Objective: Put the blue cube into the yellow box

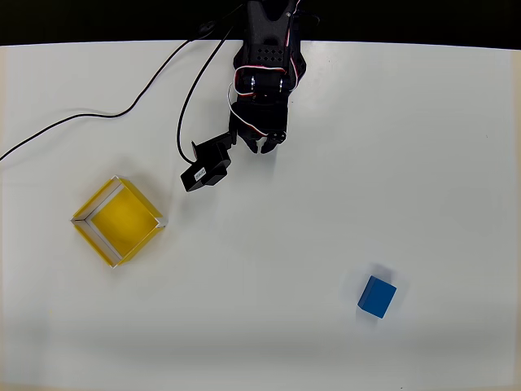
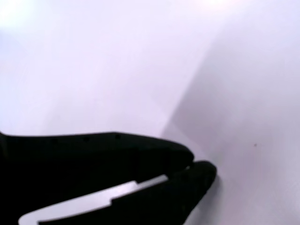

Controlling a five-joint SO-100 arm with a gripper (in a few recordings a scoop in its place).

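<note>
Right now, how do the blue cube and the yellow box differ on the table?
The blue cube is a solid block; the yellow box is an open, hollow tray with a pale rim. The cube is smaller than the box. The cube sits lower right in the overhead view, the box at left. Both rest untouched on the white table, turned askew.

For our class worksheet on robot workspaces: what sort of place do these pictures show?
Probably a lab test bench: a bare white table, a small black arm's gripper with trailing cable, and only a blue cube and yellow box.

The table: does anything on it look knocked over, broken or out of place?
Nothing stands out. The yellow box sits flat and empty, turned cornerwise. The blue cube rests intact far off to the right. The gripper holds nothing.
</note>
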